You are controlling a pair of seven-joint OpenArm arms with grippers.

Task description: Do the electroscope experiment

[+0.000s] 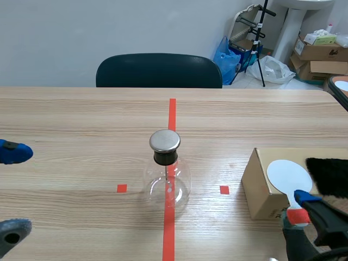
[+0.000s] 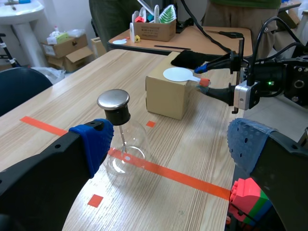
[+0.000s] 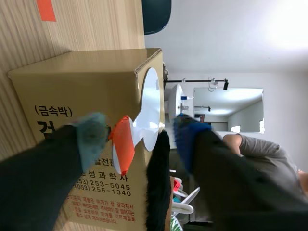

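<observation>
1. Glass electroscope flask (image 1: 168,182) centred on the counter (image 1: 81,119), over the tape line: easily toppled by a careless swing.
2. Right hand (image 3: 140,134) spread astride the white disc's orange handle (image 3: 122,147) atop the cardboard box (image 3: 72,86): likely to squirt free on closing.
3. Left hand (image 2: 171,142) released, empty, facing the flask.

Left gripper (image 2: 171,144) hangs over wooden table (image 2: 202,139), blue pads (image 2: 94,142) wide apart, nothing between. Just ahead of one finger: glass flask electroscope (image 2: 124,153), metal cap (image 2: 113,99), standing on orange-red tape line. Beyond it, cardboard box (image 2: 166,101), white round paddle (image 2: 177,74) lying on top. Right gripper (image 2: 202,79) at box's edge, fingers apart either side of paddle's orange-red handle (image 2: 204,82). Black fur cloth (image 2: 190,58) behind paddle. Coloured toy bricks (image 2: 248,197) under other finger.
</observation>
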